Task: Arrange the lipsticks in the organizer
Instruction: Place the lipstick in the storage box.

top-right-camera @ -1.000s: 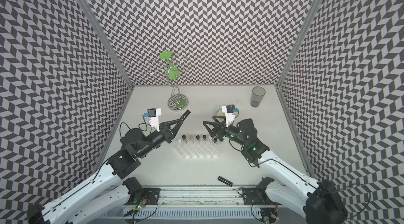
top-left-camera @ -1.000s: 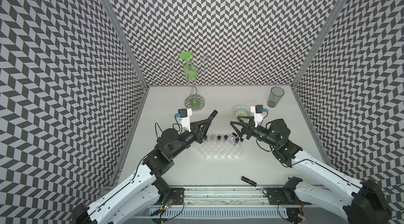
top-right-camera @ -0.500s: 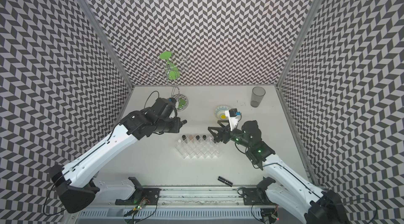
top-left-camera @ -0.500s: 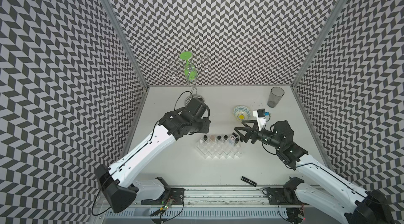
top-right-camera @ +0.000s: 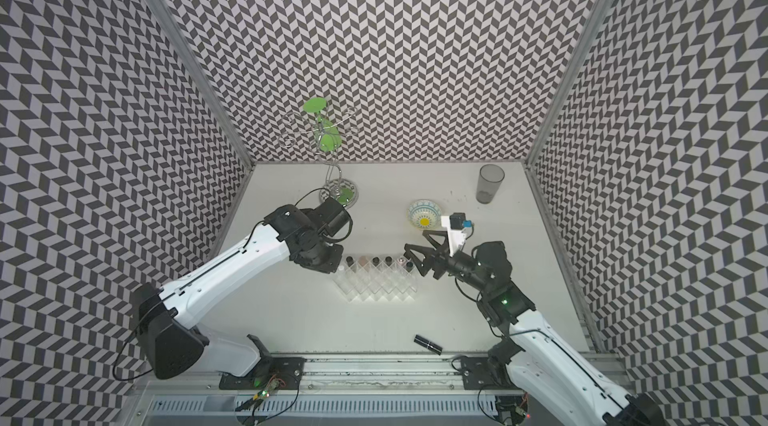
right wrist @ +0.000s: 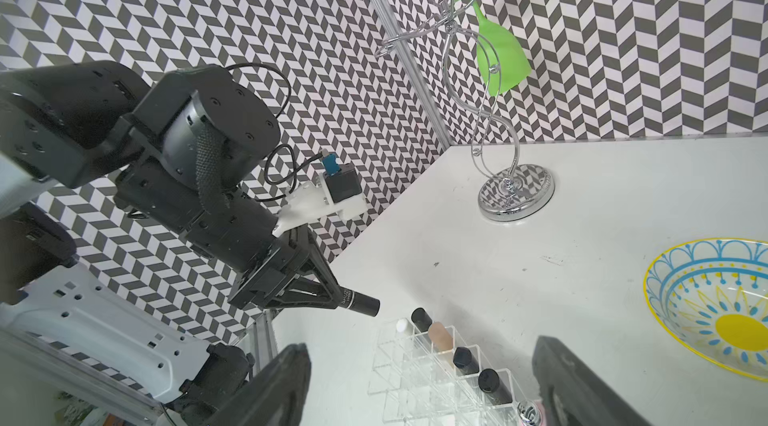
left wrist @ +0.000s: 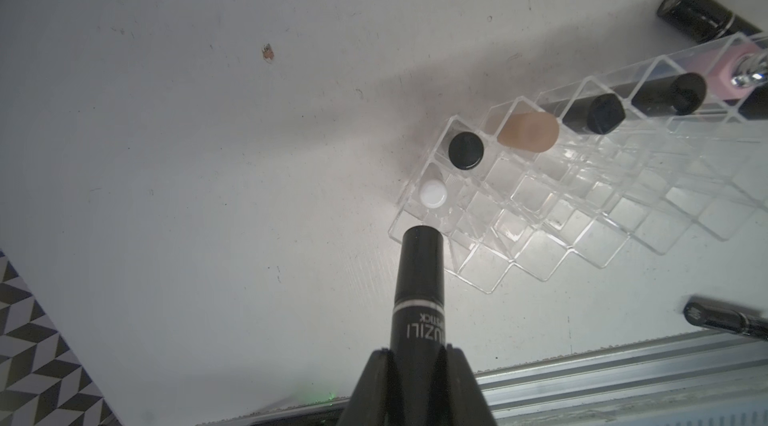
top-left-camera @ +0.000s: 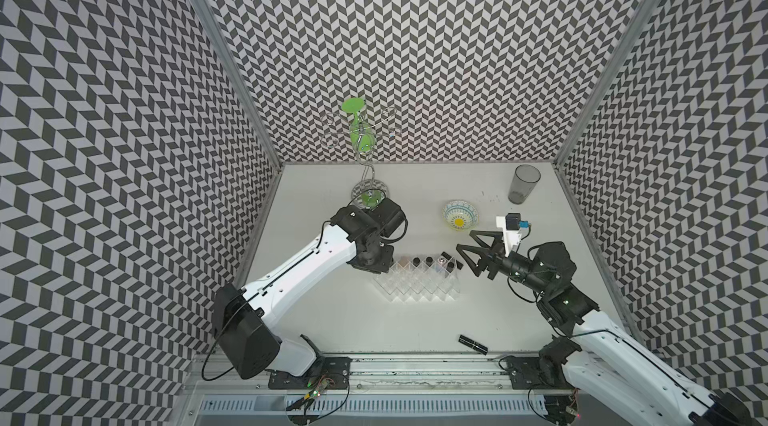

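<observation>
In both top views the organizer [top-left-camera: 415, 293] has tubes only along its back row, and its front cells are bare. Your right gripper [top-left-camera: 464, 240] hangs just off the organizer's right end, spread wide and empty. A loose lipstick [top-left-camera: 473, 344] lies well in front of the organizer by the rail, and a stray lipstick [top-left-camera: 445, 254] lies just behind its right back corner.

In the left wrist view your left gripper [left wrist: 419, 355] is clamped on a black lipstick [left wrist: 419, 274]. Its tip is poised at the organizer's corner, beside the seated white lipstick [left wrist: 433, 193], and is not yet in a cell. The beige lipstick [left wrist: 530, 132] and several black ones stand in the back row.

The right wrist view crops that row's end, so six or seven seated is only my guess. You have the held tube to seat, then both strays.
</observation>
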